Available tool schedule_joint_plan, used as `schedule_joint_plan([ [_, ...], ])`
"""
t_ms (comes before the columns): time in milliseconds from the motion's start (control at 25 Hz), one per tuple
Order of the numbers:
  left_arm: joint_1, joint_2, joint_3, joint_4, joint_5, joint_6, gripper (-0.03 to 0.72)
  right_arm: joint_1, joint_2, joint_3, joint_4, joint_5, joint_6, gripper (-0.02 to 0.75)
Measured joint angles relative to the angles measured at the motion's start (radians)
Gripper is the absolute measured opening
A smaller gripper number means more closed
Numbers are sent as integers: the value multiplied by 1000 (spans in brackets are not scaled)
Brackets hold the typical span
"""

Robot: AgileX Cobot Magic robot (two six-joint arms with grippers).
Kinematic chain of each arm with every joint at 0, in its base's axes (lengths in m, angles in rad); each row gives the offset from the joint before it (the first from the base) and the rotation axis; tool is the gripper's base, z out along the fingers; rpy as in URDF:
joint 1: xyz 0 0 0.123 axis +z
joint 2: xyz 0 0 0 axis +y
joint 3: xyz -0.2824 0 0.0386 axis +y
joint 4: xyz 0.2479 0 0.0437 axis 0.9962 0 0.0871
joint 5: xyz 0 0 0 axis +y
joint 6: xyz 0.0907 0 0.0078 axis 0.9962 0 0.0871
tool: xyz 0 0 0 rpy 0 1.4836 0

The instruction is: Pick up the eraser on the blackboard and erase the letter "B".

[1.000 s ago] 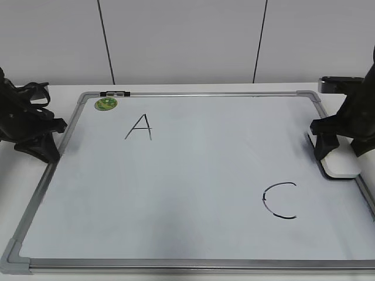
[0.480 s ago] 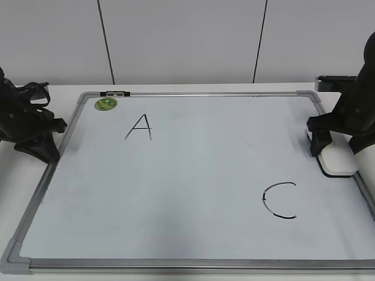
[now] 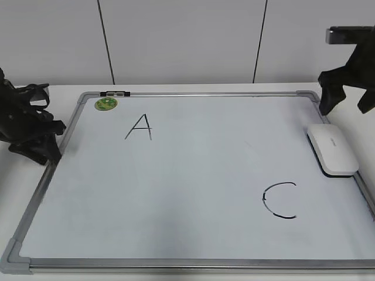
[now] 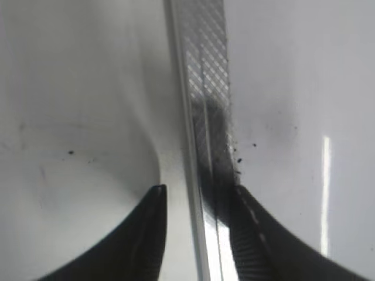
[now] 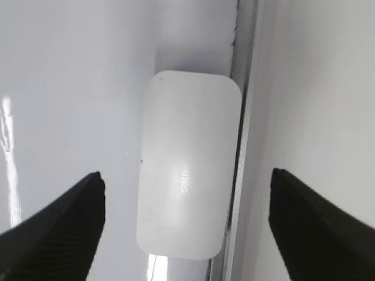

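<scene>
The white eraser [image 3: 333, 150] lies flat on the whiteboard [image 3: 193, 175], against its right frame; it also shows in the right wrist view [image 5: 187, 164]. My right gripper [image 3: 347, 99] hangs above the eraser, open and empty, its fingers [image 5: 186, 175] wide on either side of it. My left gripper [image 3: 50, 153] sits at the board's left edge, open, its fingers [image 4: 198, 190] straddling the metal frame [image 4: 208, 88]. The board bears an "A" [image 3: 139, 127] and a "C" [image 3: 279, 201]. No letter "B" shows.
A round green magnet [image 3: 106, 103] sits at the board's top left corner, next to a black clip [image 3: 115, 93] on the top frame. A white wall stands behind the table.
My right gripper, earlier down around the eraser, has let go and risen well above it. The eraser stays at the right frame. The left arm has not moved.
</scene>
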Motion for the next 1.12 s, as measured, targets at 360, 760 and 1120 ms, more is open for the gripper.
schedule_joint_plan([
  [360,0,-100,-40,12,93,2,496,0,-134,-4,0,111,-38,628],
  [760,0,-401,-58,124,324,-77,504,0,-390,-4,8,154,-42,595],
  [1120,0,-819,32,157,347,-138,505,0,-712,38,45,168,-42,592],
])
